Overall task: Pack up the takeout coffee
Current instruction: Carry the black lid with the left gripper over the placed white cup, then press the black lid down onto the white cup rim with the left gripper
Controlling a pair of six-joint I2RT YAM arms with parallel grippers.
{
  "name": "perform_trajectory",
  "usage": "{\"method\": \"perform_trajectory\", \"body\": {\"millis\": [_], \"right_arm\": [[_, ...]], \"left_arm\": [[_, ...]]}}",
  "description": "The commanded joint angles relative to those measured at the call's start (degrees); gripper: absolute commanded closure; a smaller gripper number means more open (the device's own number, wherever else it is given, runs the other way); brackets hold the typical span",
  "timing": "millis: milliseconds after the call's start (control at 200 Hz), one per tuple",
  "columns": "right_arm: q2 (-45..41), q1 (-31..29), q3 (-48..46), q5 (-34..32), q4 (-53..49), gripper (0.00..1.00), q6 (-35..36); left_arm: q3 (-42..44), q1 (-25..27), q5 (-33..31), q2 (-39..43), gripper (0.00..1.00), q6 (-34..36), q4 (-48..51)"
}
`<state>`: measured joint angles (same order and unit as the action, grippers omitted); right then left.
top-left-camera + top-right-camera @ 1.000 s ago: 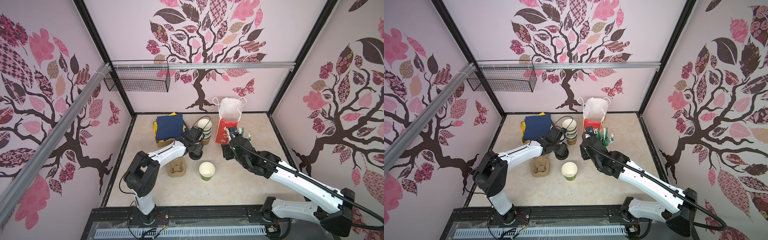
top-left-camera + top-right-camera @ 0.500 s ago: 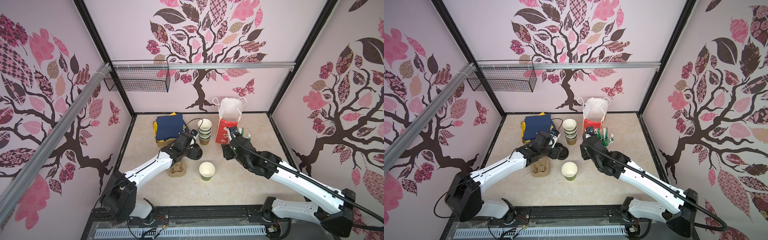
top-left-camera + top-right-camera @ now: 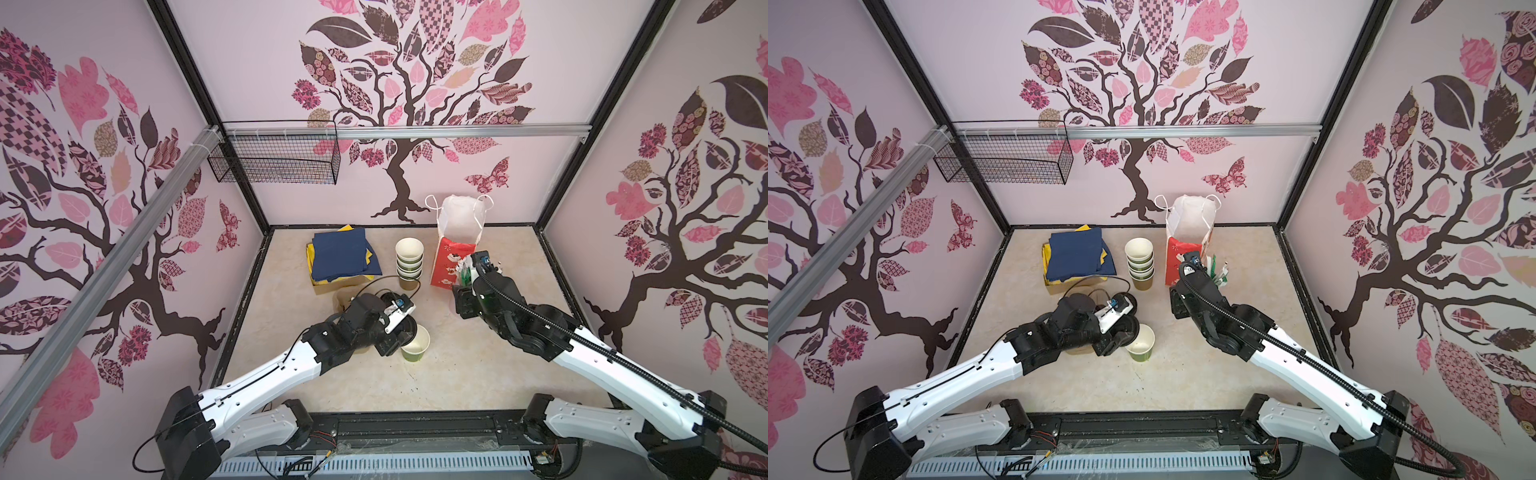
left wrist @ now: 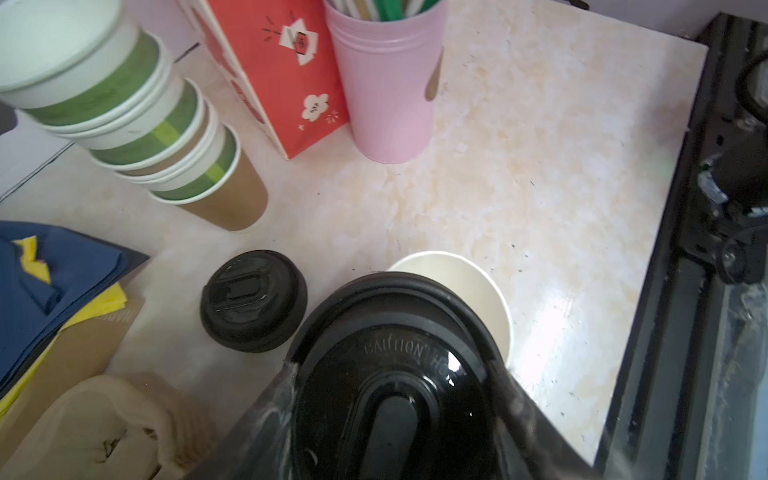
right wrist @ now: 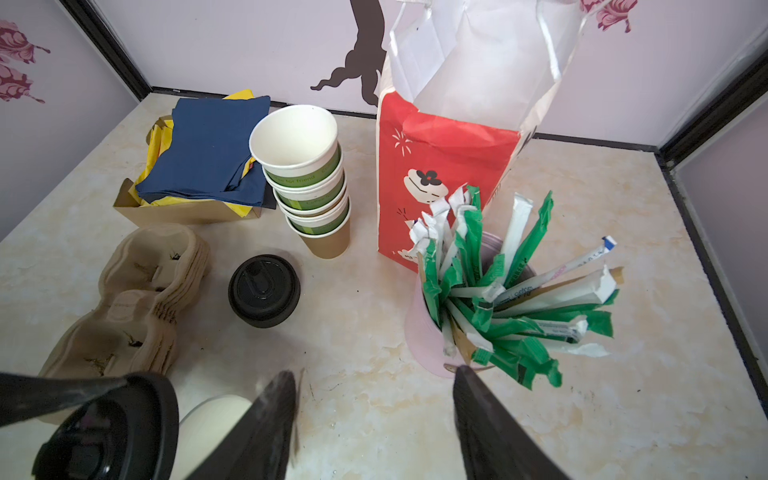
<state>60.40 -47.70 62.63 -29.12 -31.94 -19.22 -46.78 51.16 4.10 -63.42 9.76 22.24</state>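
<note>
As both top views show, the left pincer [image 3: 401,334] clamps a round black plastic sip lid [image 3: 409,328] over the small green paper cup [image 3: 417,351] on the table [image 3: 457,374]. Left wrist: the lid hides part of its white mouth. Right wrist: the right pincer [image 5: 374,419] gapes empty by a pink cylindrical cup [image 5: 424,332].

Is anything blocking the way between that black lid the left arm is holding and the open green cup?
Nothing visible does. The left end effector grips the black lid right at the green cup, overlapping its open rim, and the cup's white inside looks empty. The spare lid lies off to one side.
</note>
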Motion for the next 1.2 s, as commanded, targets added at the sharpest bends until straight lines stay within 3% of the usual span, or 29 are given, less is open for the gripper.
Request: {"method": "perform_trajectory", "body": {"millis": [0, 380, 1195], "right_arm": [[-1.4, 0.9, 0.4, 0.0, -1.0, 0.36, -0.4], [-2.3, 1.0, 0.0, -0.1, -1.7, 0.36, -0.8], [-2.5, 1.1, 0.0, 0.1, -2.3, 0.36, -1.2]], "left_arm": [[2.2, 1.9, -0.1, -0.4, 0.34, 5.0, -0.5], [-2.2, 1.9, 0.8, -9.1, 0.34, 7.8, -1.0], [-6.0, 1.9, 1.4, -7.1, 0.34, 5.4, -1.1]]}}
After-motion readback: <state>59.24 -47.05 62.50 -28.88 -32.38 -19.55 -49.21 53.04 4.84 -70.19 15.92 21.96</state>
